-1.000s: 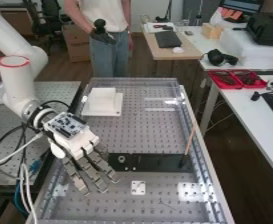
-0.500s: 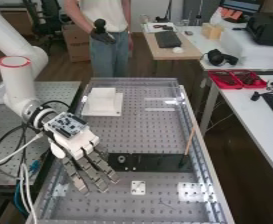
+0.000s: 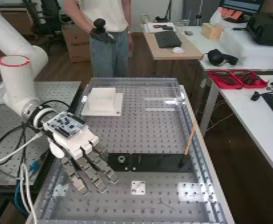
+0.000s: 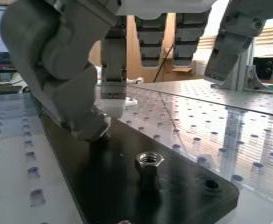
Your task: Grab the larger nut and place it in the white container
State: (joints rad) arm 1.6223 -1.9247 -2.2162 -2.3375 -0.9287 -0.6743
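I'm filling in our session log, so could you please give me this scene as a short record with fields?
Hand: dark grey robot hand, fingers open, holding nothing, near the nut
Nut: shiny silver hex nut, on the plate
Plate: flat black rectangular plate, on the perforated metal bench
Container: square white container, farther along the bench
Task state: nut not yet grasped

The wrist view's edges cut off the robot hand point(image 3: 77, 145); also a metal piece point(image 4: 124, 222).
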